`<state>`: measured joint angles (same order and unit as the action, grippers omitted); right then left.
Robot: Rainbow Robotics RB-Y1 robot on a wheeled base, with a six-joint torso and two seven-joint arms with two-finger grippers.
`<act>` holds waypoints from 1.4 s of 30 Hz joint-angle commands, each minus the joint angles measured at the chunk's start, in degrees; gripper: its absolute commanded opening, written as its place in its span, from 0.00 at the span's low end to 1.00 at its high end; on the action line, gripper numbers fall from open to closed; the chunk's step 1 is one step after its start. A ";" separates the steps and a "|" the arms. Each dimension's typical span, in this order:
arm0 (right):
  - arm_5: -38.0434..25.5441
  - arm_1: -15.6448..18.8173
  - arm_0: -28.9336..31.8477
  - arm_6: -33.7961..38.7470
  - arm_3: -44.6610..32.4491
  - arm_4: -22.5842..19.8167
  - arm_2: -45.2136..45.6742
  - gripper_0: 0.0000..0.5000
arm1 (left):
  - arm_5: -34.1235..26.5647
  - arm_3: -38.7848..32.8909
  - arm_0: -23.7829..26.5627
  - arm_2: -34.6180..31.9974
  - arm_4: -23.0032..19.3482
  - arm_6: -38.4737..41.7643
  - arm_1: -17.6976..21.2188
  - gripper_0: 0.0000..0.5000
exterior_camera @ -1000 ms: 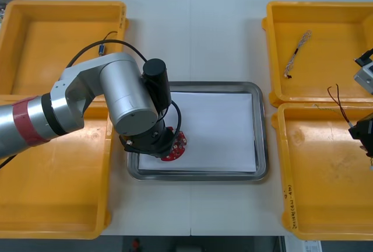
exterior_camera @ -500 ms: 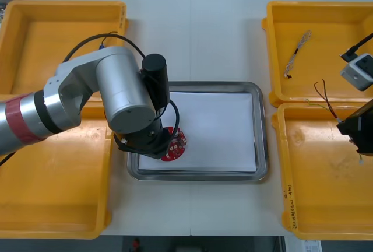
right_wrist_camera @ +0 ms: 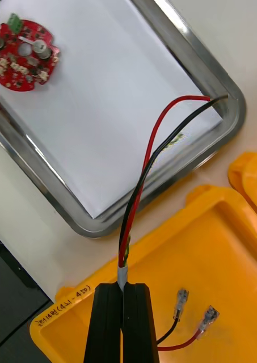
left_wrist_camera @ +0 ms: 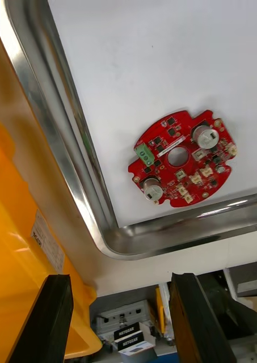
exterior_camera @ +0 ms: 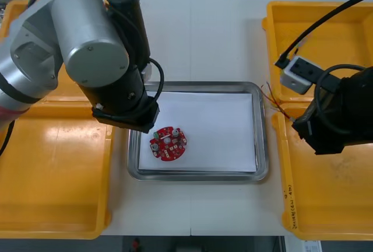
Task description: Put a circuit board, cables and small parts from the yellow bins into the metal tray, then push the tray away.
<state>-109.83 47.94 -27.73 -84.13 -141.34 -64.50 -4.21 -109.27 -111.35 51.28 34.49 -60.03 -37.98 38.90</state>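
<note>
One red-and-black cable, clamped in your right gripper, reaches lengthwise over the metal tray corner; left gripper gapes.

Left arm hides metal tray far-left corner; right arm partly covers near-right yellow bin.

A round red circuit board lies flat, components up, on the white inside of the metal tray, near its near-left corner. A red and black cable, pinched by the right gripper, arcs over the tray's corner.
</note>
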 commanded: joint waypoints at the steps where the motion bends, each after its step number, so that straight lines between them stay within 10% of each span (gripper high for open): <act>1: -0.17 -1.27 -7.08 -3.06 -0.95 3.59 -8.80 0.00 | -0.73 -0.09 3.65 -4.96 -2.98 -2.89 1.44 1.00; 11: -0.17 -8.57 -13.67 -14.66 4.32 11.94 -20.84 0.00 | -0.73 6.59 5.50 -12.08 -1.05 -3.24 1.44 1.00; 42: 21.59 -11.38 -13.40 -20.11 26.29 27.68 -45.09 0.00 | -0.73 30.32 9.10 -21.31 10.20 -11.06 3.73 1.00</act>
<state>-89.67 38.20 -39.63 -102.75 -115.70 -37.11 -47.88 -109.55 -81.40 57.30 15.00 -50.60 -44.36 39.68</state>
